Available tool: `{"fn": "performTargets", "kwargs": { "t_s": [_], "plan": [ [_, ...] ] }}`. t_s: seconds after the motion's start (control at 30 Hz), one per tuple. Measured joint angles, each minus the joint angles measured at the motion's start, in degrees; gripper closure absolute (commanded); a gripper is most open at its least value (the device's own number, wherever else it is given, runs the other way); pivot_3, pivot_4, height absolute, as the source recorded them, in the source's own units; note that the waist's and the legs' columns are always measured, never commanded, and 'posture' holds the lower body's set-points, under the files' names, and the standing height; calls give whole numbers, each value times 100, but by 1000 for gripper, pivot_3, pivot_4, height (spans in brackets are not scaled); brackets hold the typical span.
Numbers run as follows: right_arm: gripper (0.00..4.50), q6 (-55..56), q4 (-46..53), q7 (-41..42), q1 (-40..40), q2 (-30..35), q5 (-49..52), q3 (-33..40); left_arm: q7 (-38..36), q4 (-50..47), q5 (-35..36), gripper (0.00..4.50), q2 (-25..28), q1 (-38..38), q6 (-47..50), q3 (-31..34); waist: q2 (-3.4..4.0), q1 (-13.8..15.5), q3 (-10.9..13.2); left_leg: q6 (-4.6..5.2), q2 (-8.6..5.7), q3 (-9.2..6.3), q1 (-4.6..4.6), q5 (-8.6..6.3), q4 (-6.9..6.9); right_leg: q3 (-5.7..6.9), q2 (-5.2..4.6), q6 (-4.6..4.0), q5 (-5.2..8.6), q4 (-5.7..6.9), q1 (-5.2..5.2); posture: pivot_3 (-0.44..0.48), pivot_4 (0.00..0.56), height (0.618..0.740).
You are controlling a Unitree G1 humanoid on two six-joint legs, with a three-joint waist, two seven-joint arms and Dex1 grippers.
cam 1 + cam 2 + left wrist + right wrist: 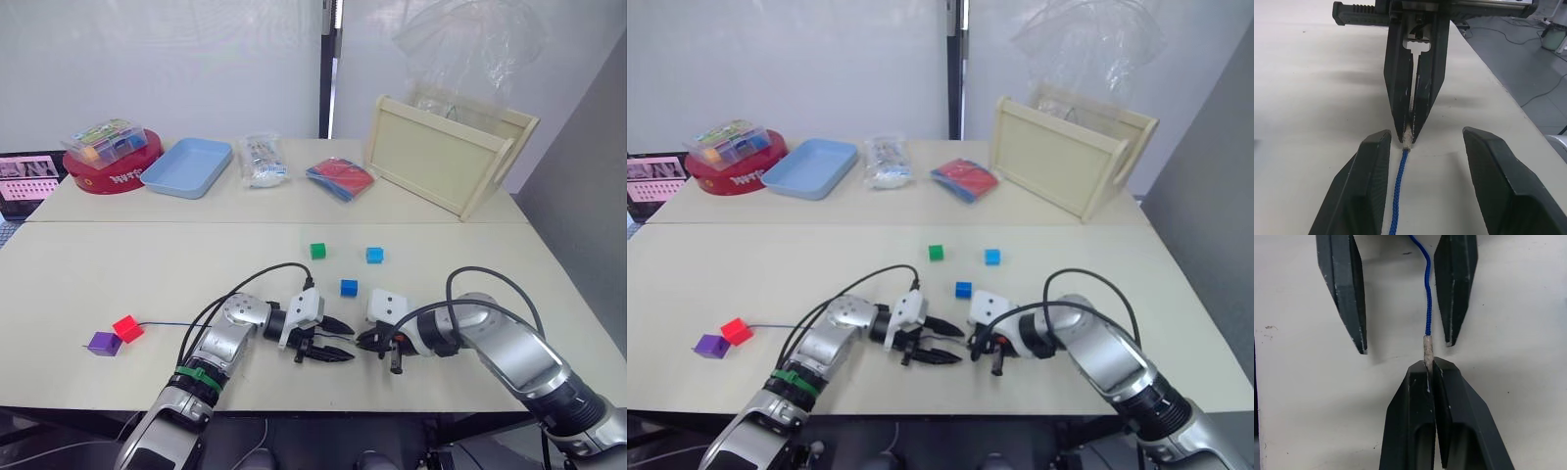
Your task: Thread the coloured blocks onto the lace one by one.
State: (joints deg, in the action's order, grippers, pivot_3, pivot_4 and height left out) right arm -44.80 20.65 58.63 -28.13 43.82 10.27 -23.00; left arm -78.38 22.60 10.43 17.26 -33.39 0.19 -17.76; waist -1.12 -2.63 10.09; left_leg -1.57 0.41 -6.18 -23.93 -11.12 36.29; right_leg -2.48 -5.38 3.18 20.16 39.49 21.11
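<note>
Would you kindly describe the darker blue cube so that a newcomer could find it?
On the near table, look just beyond the two grippers. The darker blue cube is the nearest of three loose cubes there; the green cube and light blue cube lie farther back.

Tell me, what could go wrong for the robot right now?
The right end effector pinches only the very end of the lace's pale tip, so it might slip free. The left end effector is open around the lace, giving no backup hold. The nearest loose block sits close and could get knocked.
</note>
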Motion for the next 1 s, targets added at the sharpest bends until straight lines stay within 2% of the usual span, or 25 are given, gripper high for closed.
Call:
{"fn": "performTargets", "kwargs": {
  "t_s": [0.03,1.0],
  "plan": [
    [4500,0,0,5,2,1,1,-1,0,16,-3,3503,1,-5,-1,-3,0,0,0,0,0,0,0,0,0,0,0,0,0,0,0,0,150,740],
    [4500,32,2,-19,29,10,2,-16,99,216,-248,3503,-32,-156,-159,-108,0,0,0,0,0,0,0,0,0,0,0,0,0,0,0,0,150,740]
  ]
}}
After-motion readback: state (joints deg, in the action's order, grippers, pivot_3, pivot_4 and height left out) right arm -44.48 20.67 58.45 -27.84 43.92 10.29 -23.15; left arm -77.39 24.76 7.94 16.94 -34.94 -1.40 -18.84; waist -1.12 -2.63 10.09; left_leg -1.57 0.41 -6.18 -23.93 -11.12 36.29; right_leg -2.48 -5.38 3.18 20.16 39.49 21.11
